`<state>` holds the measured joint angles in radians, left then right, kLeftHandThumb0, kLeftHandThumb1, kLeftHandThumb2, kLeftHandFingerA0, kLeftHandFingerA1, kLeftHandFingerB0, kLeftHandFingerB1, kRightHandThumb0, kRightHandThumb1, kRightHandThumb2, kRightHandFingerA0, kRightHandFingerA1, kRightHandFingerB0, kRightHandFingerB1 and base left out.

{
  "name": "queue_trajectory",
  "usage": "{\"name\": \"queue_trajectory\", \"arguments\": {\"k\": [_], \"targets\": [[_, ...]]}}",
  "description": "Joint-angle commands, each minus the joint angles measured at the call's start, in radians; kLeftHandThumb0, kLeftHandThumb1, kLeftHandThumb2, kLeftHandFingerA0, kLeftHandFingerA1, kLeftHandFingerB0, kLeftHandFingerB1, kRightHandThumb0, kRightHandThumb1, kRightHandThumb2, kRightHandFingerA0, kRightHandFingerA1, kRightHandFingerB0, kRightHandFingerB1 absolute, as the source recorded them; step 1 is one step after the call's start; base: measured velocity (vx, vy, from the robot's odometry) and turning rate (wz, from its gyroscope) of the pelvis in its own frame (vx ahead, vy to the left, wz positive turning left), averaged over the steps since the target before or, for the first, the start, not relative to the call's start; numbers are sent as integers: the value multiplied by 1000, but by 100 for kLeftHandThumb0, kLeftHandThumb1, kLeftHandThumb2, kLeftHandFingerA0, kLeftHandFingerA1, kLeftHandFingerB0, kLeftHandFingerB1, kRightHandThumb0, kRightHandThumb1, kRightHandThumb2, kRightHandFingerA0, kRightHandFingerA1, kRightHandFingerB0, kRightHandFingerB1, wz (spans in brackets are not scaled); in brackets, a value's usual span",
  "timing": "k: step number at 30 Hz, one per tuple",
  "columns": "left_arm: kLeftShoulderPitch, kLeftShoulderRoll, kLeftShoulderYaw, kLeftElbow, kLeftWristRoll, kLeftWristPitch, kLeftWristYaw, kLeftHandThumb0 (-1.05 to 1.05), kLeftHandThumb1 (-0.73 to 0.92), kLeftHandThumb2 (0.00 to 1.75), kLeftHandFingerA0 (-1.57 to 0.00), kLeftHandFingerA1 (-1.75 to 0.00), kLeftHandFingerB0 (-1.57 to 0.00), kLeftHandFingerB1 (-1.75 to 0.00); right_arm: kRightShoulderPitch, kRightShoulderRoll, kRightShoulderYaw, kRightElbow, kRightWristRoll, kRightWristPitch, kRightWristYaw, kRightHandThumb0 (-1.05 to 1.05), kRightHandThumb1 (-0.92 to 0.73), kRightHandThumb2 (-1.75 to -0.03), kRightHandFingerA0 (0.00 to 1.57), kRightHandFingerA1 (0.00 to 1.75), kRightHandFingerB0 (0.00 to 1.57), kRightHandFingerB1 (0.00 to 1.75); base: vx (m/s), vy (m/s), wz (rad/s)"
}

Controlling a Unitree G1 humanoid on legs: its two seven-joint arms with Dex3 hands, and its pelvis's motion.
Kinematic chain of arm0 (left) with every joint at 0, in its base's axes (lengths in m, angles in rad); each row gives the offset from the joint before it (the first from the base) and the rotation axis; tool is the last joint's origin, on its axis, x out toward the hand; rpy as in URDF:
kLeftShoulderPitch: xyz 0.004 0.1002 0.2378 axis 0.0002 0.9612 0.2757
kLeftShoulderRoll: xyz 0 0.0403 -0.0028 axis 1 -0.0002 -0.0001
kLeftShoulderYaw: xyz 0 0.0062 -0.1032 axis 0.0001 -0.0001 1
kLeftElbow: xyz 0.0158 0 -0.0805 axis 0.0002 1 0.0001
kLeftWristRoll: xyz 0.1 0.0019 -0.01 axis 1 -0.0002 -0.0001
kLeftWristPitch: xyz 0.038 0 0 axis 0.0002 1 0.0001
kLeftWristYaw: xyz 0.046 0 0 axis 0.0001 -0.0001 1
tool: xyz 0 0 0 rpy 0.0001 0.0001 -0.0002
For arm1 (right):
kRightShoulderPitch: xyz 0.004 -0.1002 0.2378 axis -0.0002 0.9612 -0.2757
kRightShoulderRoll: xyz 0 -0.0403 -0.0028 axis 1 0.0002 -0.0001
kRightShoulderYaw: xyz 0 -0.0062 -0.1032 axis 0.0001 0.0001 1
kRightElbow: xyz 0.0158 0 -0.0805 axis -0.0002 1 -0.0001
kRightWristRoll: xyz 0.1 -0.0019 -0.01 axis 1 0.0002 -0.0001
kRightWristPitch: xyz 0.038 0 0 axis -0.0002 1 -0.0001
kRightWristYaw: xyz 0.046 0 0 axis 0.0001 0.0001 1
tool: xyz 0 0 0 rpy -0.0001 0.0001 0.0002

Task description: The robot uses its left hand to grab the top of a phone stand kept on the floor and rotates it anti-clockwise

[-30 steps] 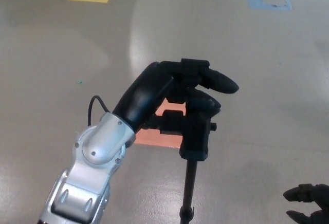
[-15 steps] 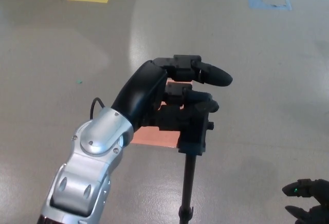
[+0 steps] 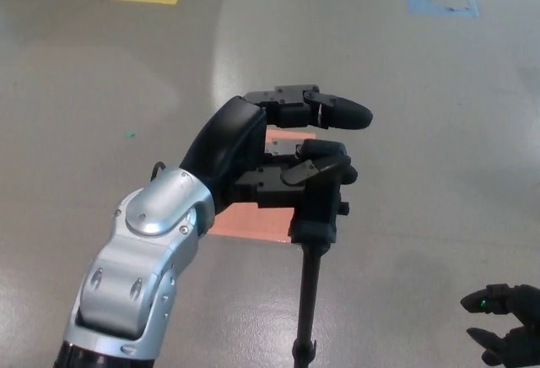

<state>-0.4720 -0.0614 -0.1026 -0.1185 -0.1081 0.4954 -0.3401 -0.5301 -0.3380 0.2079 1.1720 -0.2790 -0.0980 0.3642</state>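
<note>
Your glossy black left hand (image 3: 278, 153) wraps its thick fingers around the phone stand (image 3: 316, 216), centre on the smooth grey floor (image 3: 422, 132); your right hand (image 3: 506, 334), near right, sits spread, empty.

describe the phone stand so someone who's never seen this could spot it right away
On the grey floor, look near the middle, where the left hand reaches in. The phone stand is in its fingers: a black clamp head atop a thin black pole, over an orange-pink patch, the only upright object.
</note>
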Motion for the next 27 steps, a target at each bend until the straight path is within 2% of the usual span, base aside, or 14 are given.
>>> {"name": "queue_trajectory", "arguments": {"k": [1,22,23,24,25,26,27], "targets": [[-72,-31,144,10,-213,541,13,-19,73,62,-92,-60,-70,-48,-53,-23,4,4,-11,27,16,-53,-80,-64,58,40,19,29,0,0,0],[-96,-14,161,25,-239,596,-7,-21,74,62,-90,-58,-67,-45,-62,-22,12,6,-13,26,20,-53,-80,-63,59,41,21,29,0,0,0],[-91,-11,155,23,-237,577,-14,-28,68,60,-65,-48,-43,-34,-61,-23,11,5,-12,22,20,-52,-80,-65,58,41,19,30,0,0,0],[-87,-9,151,21,-236,564,-19,-28,68,60,-65,-48,-43,-34,-60,-24,10,5,-10,20,19,-52,-80,-65,58,41,19,30,0,0,0],[-76,20,113,11,-220,515,-49,-54,48,70,-21,-42,-8,-31,-60,-25,10,4,-11,14,19,-52,-80,-63,58,40,20,29,0,0,0],[-74,28,103,8,-217,507,-56,-54,48,70,-21,-42,-8,-31,-59,-26,11,4,-11,14,18,-52,-80,-63,58,40,20,29,0,0,0],[-71,39,92,3,-215,489,-70,-59,53,57,-13,-29,-2,-17,-61,-25,12,5,-12,16,18,-53,-80,-63,58,40,20,29,0,0,0]]}}
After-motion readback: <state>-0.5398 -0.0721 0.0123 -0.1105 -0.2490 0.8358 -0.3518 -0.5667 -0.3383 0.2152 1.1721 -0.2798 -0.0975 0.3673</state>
